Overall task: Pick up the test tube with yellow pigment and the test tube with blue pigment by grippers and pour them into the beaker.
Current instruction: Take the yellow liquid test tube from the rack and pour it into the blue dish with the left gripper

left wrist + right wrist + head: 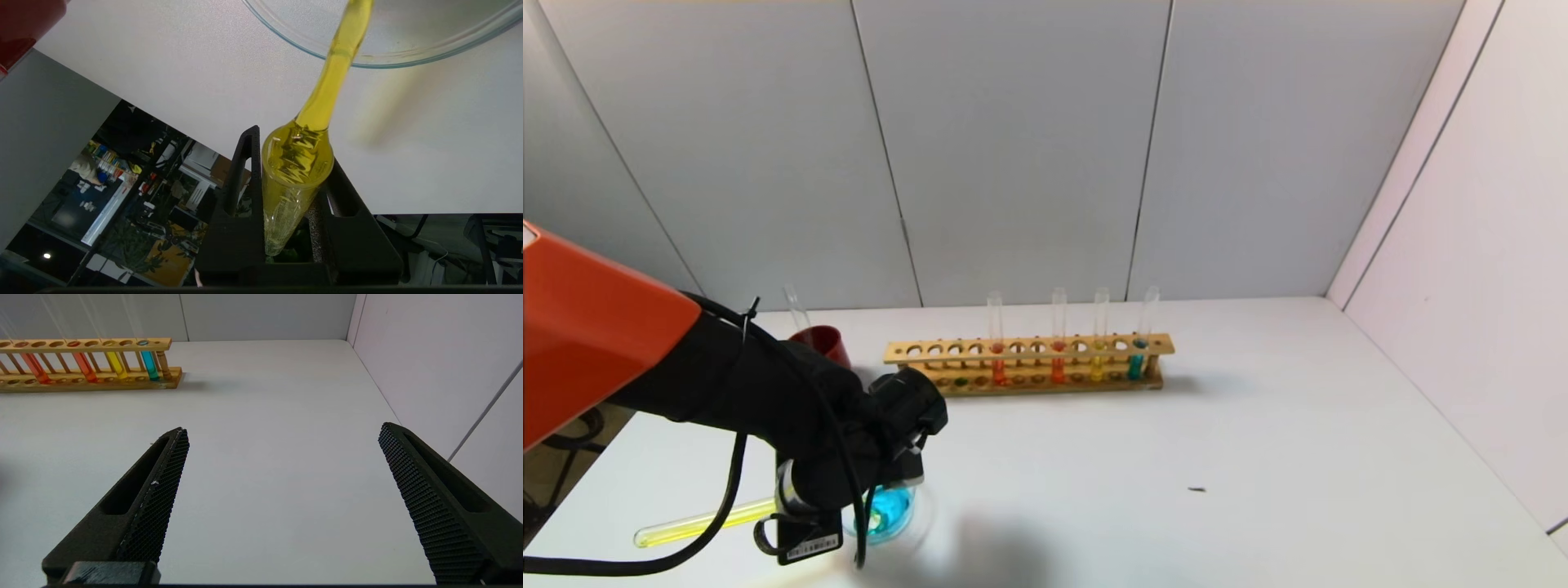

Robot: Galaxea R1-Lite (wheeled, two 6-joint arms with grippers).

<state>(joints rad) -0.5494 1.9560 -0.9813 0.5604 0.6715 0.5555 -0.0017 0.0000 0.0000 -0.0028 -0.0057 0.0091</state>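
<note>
Nearby: red cup [823, 341], wooden rack [1029, 363] behind beaker [890, 510]; left end effector [837, 510] grasping yellow tube [698, 524]; right end effector [282, 506] released.

head: high, forward-down; wrists: close, low; shared: rack [1029, 363]
</note>
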